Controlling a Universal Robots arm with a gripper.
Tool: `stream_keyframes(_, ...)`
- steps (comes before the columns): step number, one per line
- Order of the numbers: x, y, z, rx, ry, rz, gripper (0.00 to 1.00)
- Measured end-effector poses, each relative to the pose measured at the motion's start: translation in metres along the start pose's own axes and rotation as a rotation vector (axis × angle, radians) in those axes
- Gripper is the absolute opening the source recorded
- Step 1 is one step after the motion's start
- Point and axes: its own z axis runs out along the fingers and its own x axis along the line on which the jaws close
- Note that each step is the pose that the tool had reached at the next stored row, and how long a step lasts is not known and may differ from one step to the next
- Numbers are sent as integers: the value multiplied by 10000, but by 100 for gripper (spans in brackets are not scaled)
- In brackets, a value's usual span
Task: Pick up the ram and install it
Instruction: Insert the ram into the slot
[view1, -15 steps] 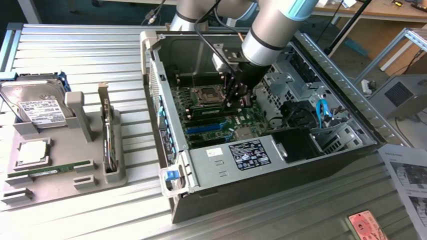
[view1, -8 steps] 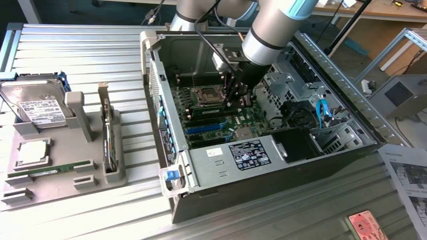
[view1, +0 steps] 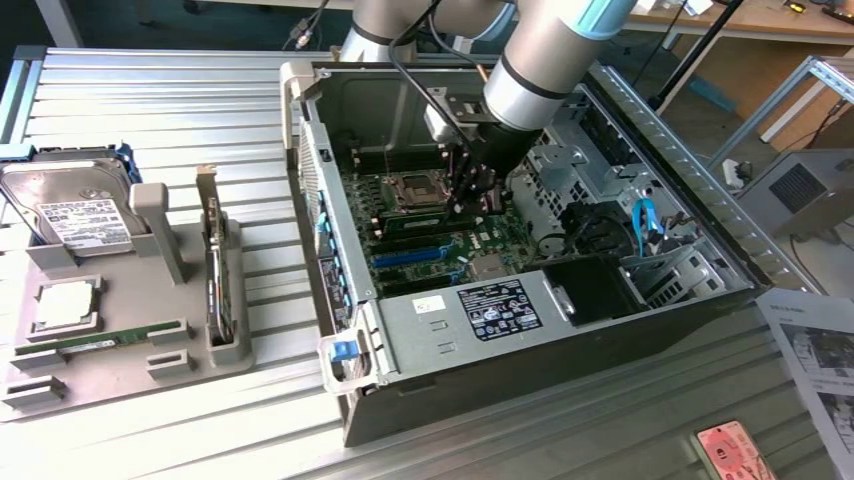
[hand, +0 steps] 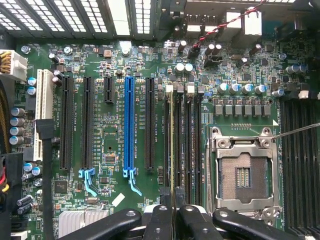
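Observation:
My gripper (view1: 475, 197) reaches down into the open computer case (view1: 441, 345), just beside the empty processor socket (view1: 411, 187). In the wrist view its fingers (hand: 160, 217) are shut on the ram (hand: 171, 145). The ram shows edge-on as a thin pale green line standing upright. It lines up with the first of several black memory slots (hand: 181, 145), between the socket (hand: 245, 172) and the expansion slots. Whether it sits in the slot or hovers just over it I cannot tell.
The green motherboard (hand: 115, 145) carries a blue slot (hand: 129, 125) and black slots. A grey tray (view1: 120, 370) at the exterior view's left holds a hard drive (view1: 74, 215), a silver processor (view1: 64, 303), another green stick (view1: 100, 340) and an upright card (view1: 214, 270). Case walls and drive cages surround the arm.

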Motion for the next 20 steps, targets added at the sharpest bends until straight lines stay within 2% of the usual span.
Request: stream_keyframes(20,-5,1,-7,2,-6,31,12)
